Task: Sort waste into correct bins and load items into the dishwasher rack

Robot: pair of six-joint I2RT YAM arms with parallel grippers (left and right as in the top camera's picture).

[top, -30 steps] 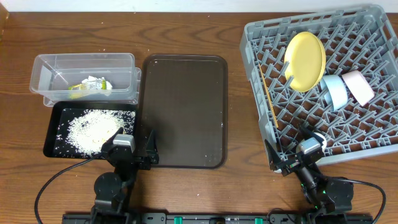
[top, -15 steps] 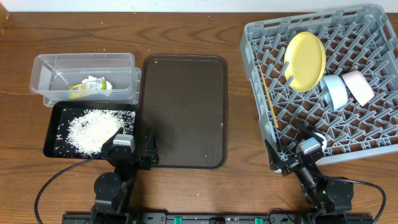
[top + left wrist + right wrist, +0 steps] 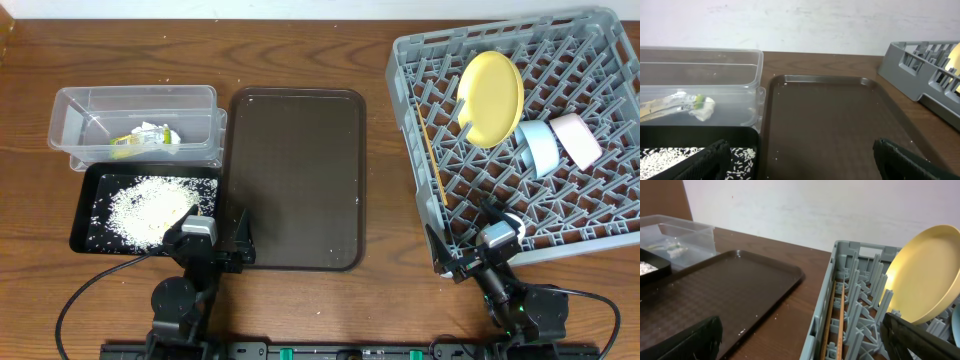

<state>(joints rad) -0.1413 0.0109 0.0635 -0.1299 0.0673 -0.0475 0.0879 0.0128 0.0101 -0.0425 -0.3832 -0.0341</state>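
Note:
The grey dishwasher rack (image 3: 610,235) holds the yellow plate (image 3: 490,97), the light blue bowl (image 3: 541,147), the white-pinkish bowl (image 3: 576,139) and two chopsticks (image 3: 434,162). The clear tub (image 3: 70,105) holds the green-and-white wrapper (image 3: 143,139). The black tray (image 3: 84,197) holds white rice grains (image 3: 150,208). My left gripper (image 3: 212,242) is open and empty at the front between the black tray and the brown tray. My right gripper (image 3: 478,252) is open and empty at the rack's front left corner. The plate (image 3: 920,275) and chopsticks (image 3: 841,325) also show in the right wrist view.
A large dark brown serving tray (image 3: 295,180) lies mid-table with a few stray grains on it. In the left wrist view the tub (image 3: 730,75), wrapper (image 3: 695,105) and serving tray (image 3: 835,125) lie ahead. Bare wooden table runs between the serving tray and the rack.

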